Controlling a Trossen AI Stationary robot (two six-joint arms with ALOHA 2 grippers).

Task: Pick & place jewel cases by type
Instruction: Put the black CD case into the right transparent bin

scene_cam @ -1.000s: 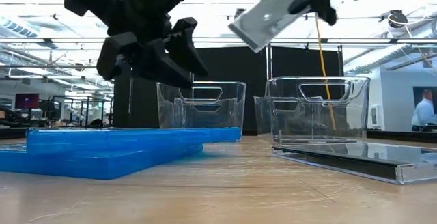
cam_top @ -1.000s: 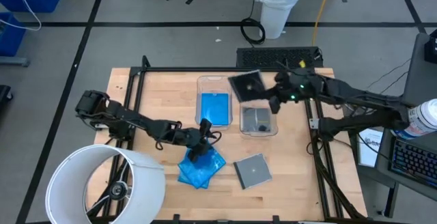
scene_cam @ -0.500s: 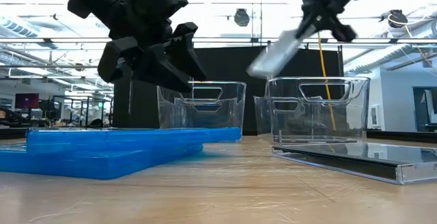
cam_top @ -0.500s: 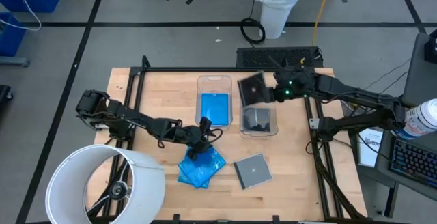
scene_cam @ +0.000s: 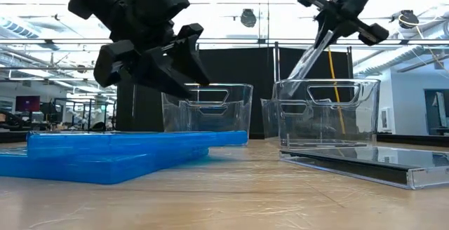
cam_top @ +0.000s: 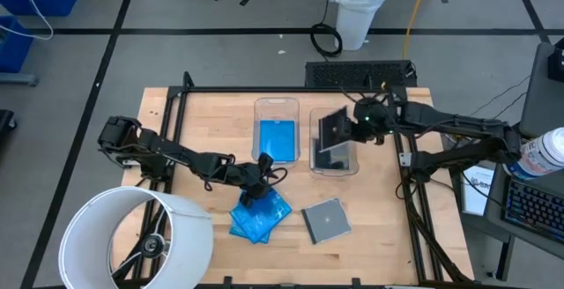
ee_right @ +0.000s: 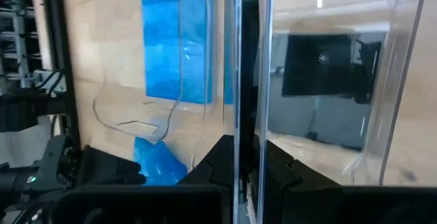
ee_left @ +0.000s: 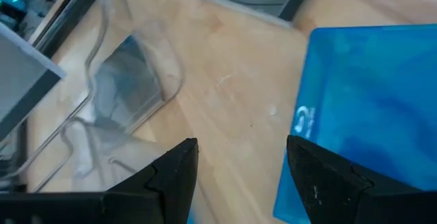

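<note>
Right hand (cam_top: 351,131) stayed clamped on a grey jewel case (cam_top: 333,132) tilted over the right bin (cam_top: 334,167); left hand (cam_top: 256,197), fingers apart, hovered above the blue cases (cam_top: 261,216).

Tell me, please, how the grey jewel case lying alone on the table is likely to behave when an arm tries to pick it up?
The grey jewel case looks thin, flat and rigid, so it should stay stiff, not flop. It lies flush on the wooden table, so getting under an edge may be awkward. Its glossy plastic probably slides when nudged and could crack if squeezed hard.
</note>
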